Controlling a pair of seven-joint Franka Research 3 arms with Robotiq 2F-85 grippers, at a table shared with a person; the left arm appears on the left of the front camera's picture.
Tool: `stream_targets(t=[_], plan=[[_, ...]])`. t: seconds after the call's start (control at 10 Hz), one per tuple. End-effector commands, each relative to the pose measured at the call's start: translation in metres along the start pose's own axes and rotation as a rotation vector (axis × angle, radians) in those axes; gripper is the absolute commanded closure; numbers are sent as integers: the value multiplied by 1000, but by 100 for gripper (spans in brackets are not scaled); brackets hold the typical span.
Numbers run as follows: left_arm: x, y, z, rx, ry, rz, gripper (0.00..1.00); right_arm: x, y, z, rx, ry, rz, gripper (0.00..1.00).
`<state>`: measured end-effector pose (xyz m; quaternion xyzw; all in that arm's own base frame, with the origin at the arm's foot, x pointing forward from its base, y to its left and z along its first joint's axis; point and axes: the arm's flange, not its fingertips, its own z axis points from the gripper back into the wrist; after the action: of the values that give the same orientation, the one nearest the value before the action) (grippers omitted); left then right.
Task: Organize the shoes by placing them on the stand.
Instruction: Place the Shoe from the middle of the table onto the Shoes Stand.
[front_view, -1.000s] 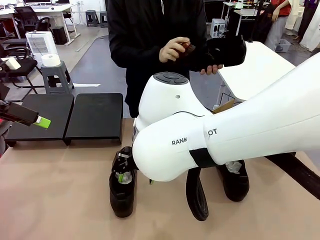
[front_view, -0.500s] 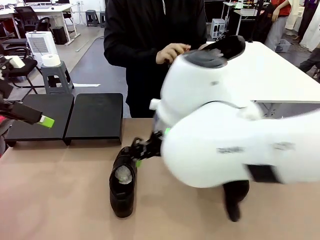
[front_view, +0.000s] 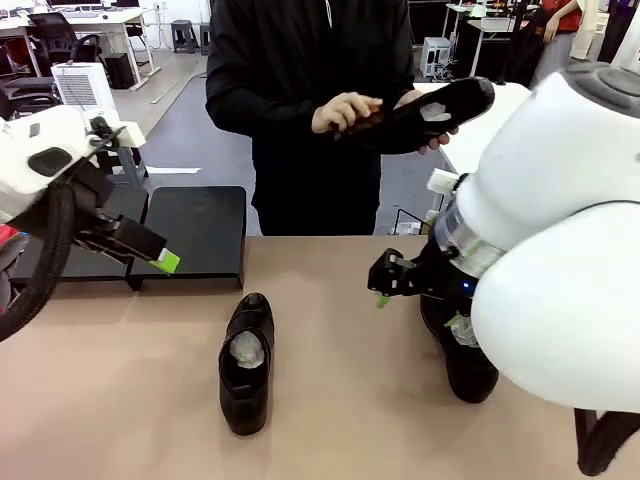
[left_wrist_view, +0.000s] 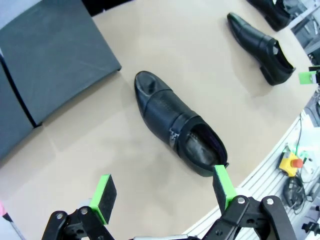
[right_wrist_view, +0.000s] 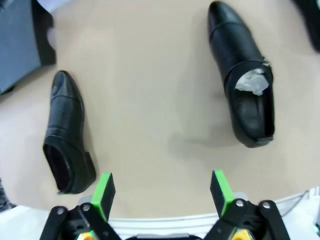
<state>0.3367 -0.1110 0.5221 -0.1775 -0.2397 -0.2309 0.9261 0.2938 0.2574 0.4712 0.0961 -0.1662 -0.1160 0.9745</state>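
Note:
One of the shoes (front_view: 247, 362), black and glossy, lies on the table with its toe toward the stand (front_view: 192, 232). A second shoe (front_view: 470, 362) lies to the right, half hidden under my right arm. The person holds a third shoe (front_view: 432, 108) in the air. My left gripper (front_view: 160, 258) hovers open at the stand's front edge, up and left of the first shoe. In the left wrist view that shoe (left_wrist_view: 177, 131) lies ahead of the open left gripper (left_wrist_view: 162, 192). My right gripper (front_view: 385, 288) hangs open between the two table shoes, and the right wrist view has one shoe (right_wrist_view: 65, 134) on each side (right_wrist_view: 243, 75) of the open right gripper (right_wrist_view: 162, 192).
The person stands at the far edge, hands (front_view: 345, 108) on the raised shoe. The stand's left section (front_view: 75, 262) sits behind my left arm. A white table (front_view: 520, 130) is at the back right. Bare tabletop (front_view: 340, 400) lies between the two shoes.
My right arm has swung from over the left shoe to the right, uncovering it. My left arm has moved right and nearer, to the stand's front. Both grippers stayed open.

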Motion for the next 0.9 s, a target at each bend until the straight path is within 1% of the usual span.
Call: stream_targets(t=[0.0,0.1,0.2,0.3,0.4,0.5,0.6,0.7,0.8], plan=[[1,-11,-5,3,12,-4,0,-3,24,2,22,6,54,0],[-9,-34,-11,49,65,-19,0,-3,24,2,22,6,54,0],[-16,-64,-28,90,96,8,0,-3,24,2,22,6,54,0],[-20,-92,-48,145,86,35,0,-3,24,2,22,6,54,0],[-23,-111,-64,168,104,114,0,-3,24,2,22,6,54,0],[-26,-126,-80,163,167,224,0,-3,24,2,22,6,54,0],[-29,-128,-89,193,153,267,0,-3,24,2,22,6,54,0],[-25,-118,-89,207,153,277,0,-3,24,2,22,6,54,0],[-21,-137,-83,166,156,188,0,-3,24,2,22,6,54,0]])
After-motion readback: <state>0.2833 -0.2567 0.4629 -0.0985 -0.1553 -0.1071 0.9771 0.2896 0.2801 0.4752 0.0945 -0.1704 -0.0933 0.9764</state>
